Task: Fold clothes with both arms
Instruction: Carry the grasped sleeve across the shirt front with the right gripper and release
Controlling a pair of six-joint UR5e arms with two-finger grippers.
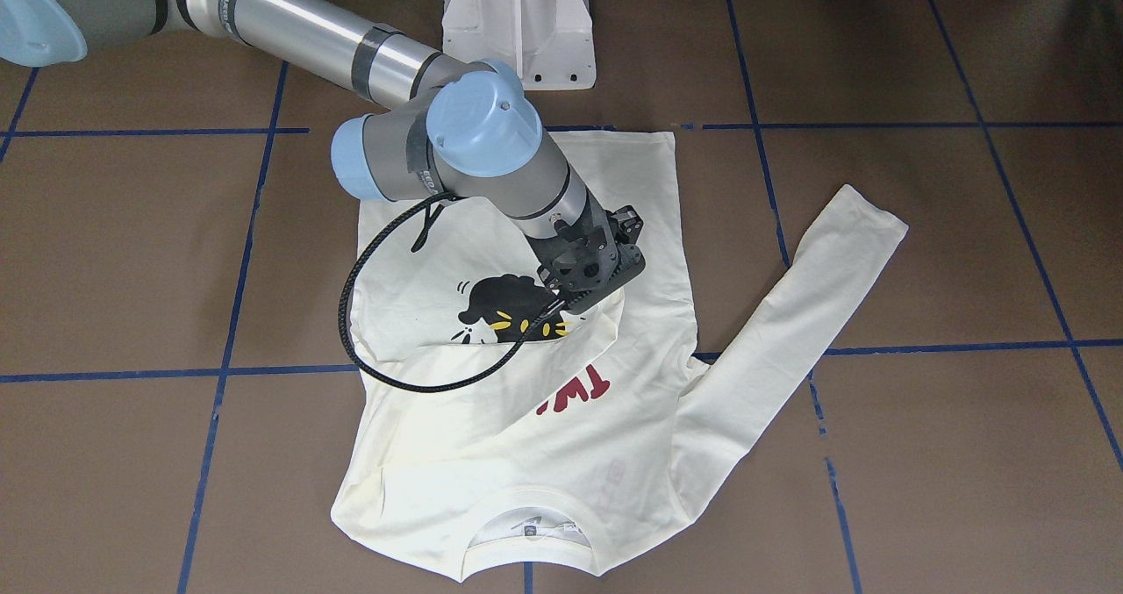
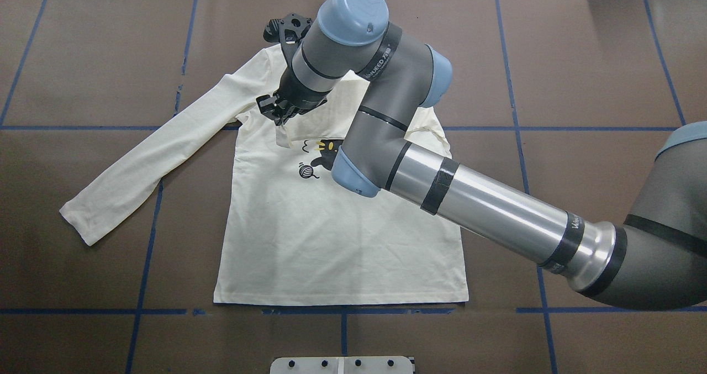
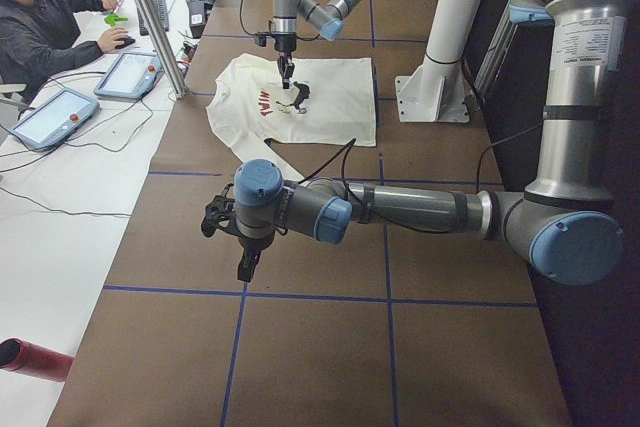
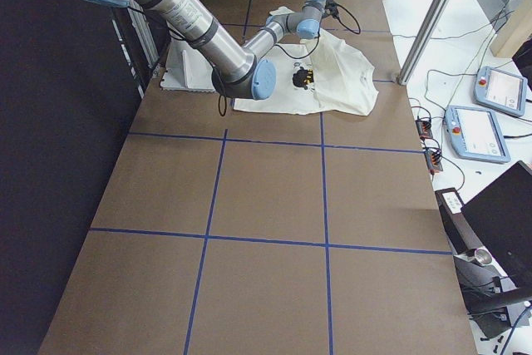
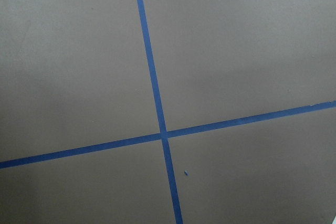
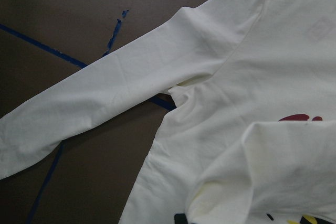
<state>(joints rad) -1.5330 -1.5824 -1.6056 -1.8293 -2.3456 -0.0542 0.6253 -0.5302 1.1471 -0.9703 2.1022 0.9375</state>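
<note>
The right pincer (image 2: 279,119) is clamping the T-shirt (image 2: 331,241) sleeve above the cat print (image 1: 507,303); the left pincer (image 3: 245,267) is hovering, its opening impossible to tell.

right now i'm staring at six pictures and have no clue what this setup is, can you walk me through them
These are two grey metal jointed robot arms with light-blue caps, right arm and left arm, each ending in a black two-finger tool, at a brown table with blue tape lines. Two pictures look down, from overhead and facing the robot; two look from the table's ends; two are wrist cameras. A cream-white long-sleeved T-shirt with a black cat print lies print up. One sleeve is folded across it, and the right tool seems to pinch that sleeve's end; the other sleeve lies stretched out. The left tool hovers over bare table; open or shut, I cannot tell.
</note>
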